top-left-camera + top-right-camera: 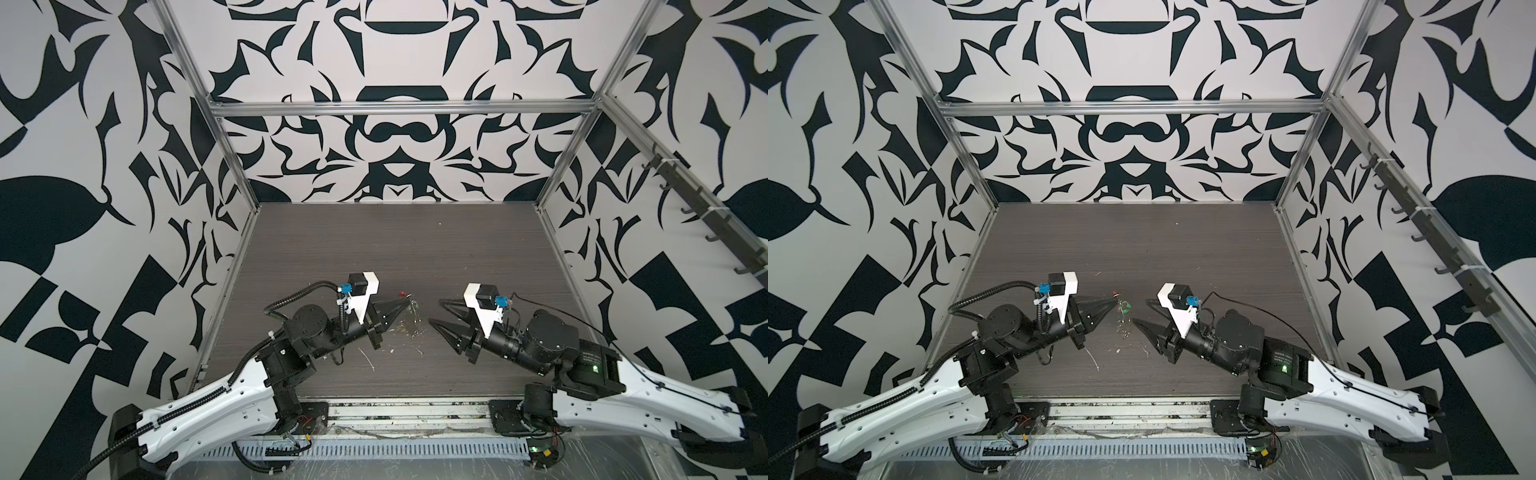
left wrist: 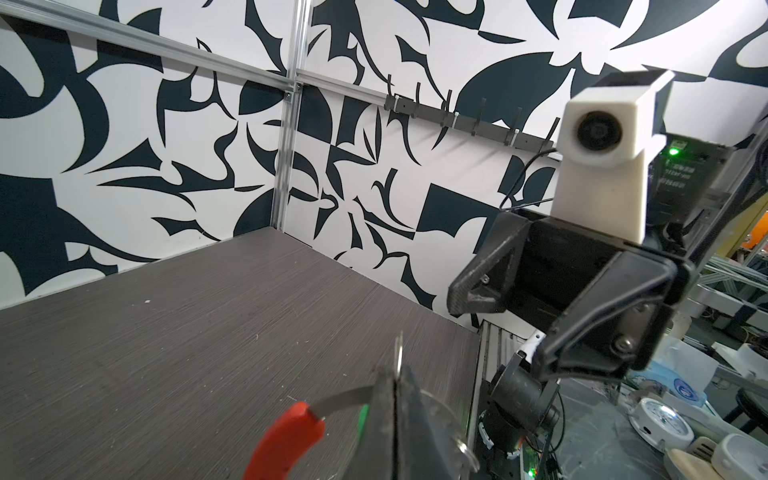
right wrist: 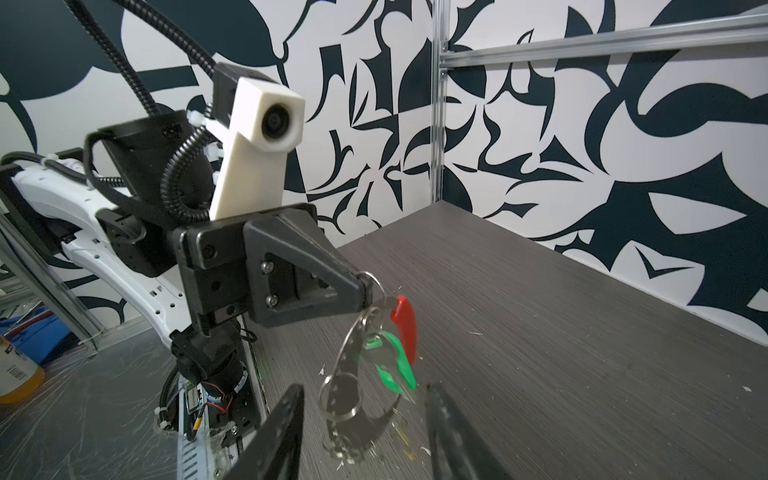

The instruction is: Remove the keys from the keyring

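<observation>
My left gripper [image 3: 366,286] is shut on the thin grey wire of the keyring [image 2: 345,397] and holds it above the dark table [image 1: 415,249]. The ring's red sleeve [image 3: 405,324] hangs beside the closed jaws and also shows in the left wrist view [image 2: 286,436] and in both top views [image 1: 401,294] [image 1: 1115,294]. A silver key with a green tag [image 3: 392,365] and a small split ring [image 3: 340,395] dangle from the wire. My right gripper [image 3: 365,419] stands open a little to the right of the hanging keys, touching nothing. In both top views the two grippers [image 1: 405,303] [image 1: 435,311] face each other.
White flecks and small bits of debris [image 1: 409,330] lie on the table under the grippers. A dark hook rail [image 1: 681,195] runs along the right wall. Metal frame posts [image 1: 232,166] stand at the back corners. Clutter [image 2: 665,415] sits beyond the table's edge.
</observation>
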Action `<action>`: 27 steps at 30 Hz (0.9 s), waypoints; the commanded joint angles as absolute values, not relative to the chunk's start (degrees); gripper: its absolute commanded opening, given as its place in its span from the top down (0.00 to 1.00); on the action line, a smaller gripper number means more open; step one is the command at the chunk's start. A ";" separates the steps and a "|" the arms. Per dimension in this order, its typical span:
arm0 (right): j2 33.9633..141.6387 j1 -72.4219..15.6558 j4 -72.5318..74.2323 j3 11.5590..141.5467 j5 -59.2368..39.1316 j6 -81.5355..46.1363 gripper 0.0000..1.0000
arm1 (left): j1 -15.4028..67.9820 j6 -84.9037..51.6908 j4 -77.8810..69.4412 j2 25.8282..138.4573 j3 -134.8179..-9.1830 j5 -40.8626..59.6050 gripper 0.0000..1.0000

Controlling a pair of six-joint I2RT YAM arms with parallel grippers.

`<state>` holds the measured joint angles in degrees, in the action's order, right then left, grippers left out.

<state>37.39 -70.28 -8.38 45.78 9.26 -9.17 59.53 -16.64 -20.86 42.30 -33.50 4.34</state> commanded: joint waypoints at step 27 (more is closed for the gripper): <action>47.89 -72.39 4.65 46.17 1.58 -8.18 0.44 | 59.48 -17.05 -24.52 30.48 -28.74 16.79 1.00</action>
